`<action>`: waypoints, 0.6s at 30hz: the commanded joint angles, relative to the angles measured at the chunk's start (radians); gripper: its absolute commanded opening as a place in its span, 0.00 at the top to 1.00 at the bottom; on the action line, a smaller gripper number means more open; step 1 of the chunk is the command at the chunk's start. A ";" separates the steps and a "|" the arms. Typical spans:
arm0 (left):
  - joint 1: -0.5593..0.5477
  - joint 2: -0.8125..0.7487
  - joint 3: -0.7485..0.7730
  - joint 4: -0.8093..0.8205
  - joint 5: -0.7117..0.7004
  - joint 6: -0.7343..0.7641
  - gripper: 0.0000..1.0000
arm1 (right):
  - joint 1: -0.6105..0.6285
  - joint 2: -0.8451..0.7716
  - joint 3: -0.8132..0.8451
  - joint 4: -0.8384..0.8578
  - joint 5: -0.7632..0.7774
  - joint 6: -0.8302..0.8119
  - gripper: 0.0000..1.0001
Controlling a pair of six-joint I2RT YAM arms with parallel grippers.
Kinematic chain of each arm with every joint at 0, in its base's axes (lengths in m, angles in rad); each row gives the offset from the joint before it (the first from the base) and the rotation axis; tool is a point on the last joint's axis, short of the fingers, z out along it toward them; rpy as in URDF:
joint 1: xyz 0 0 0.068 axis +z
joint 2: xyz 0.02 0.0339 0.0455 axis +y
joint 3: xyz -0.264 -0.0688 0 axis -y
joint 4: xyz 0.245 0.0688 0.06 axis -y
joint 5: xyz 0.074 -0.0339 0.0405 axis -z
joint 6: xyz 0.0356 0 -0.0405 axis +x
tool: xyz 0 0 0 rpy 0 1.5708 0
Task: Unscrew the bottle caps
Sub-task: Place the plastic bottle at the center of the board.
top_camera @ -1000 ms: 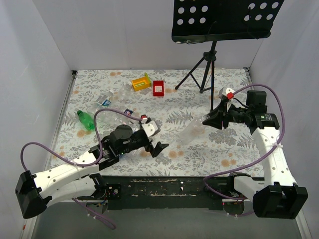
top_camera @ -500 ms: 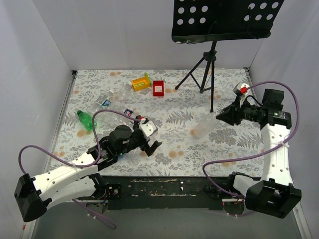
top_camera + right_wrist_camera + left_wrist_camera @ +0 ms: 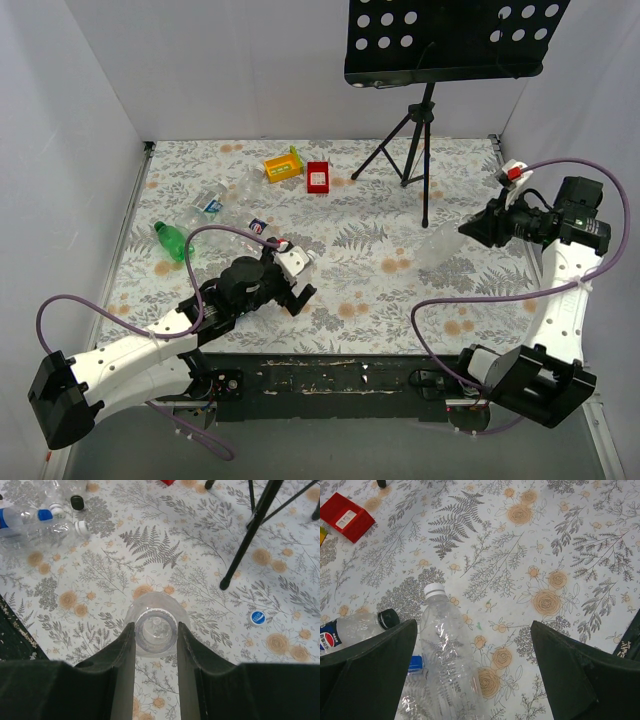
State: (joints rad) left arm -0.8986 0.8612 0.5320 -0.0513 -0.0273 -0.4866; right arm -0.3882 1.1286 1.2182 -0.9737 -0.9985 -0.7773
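Observation:
My right gripper (image 3: 156,626) is shut on the neck of a clear bottle (image 3: 156,611), which has no cap and an open mouth. It holds the bottle tilted above the table at the right in the top view (image 3: 440,245). A loose blue cap (image 3: 258,617) lies on the table below. My left gripper (image 3: 474,625) is open and empty above a clear bottle (image 3: 447,650) with a white cap (image 3: 434,590). A blue-labelled bottle with a dark cap (image 3: 388,618) lies beside the left finger.
Several more bottles lie at the left (image 3: 215,205), including a green one (image 3: 170,240). A yellow tray (image 3: 283,164) and a red tray (image 3: 318,177) sit at the back. A music stand's tripod (image 3: 410,150) stands at the back right, near my right arm.
My right gripper has moved right and toward the back with the clear bottle in it. My left gripper has drawn back to the left, over the bottles.

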 commanded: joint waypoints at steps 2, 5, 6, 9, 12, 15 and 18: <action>0.006 -0.002 -0.003 0.019 -0.017 0.006 0.02 | -0.080 0.036 0.082 -0.051 0.003 -0.049 0.99; 0.006 0.002 -0.003 0.019 -0.011 0.009 0.02 | -0.139 0.068 0.115 -0.074 -0.003 -0.077 0.99; 0.006 0.002 -0.003 0.018 -0.010 0.011 0.02 | -0.167 0.079 0.124 -0.080 -0.005 -0.086 0.99; 0.006 0.007 -0.001 0.018 -0.005 0.013 0.02 | -0.224 0.112 0.152 -0.092 -0.009 -0.109 0.99; 0.004 0.010 -0.001 0.016 0.003 0.014 0.02 | -0.270 0.151 0.185 -0.089 -0.012 -0.123 0.99; 0.004 0.021 0.002 0.016 0.007 0.016 0.02 | -0.291 0.186 0.210 -0.054 0.014 -0.125 0.99; 0.006 0.024 0.005 0.010 0.010 0.017 0.02 | -0.294 0.212 0.221 0.009 0.035 -0.096 0.99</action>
State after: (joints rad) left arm -0.8986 0.8852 0.5320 -0.0452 -0.0246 -0.4824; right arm -0.6762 1.3228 1.3861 -1.0344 -0.9768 -0.8791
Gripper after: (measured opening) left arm 0.981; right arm 0.374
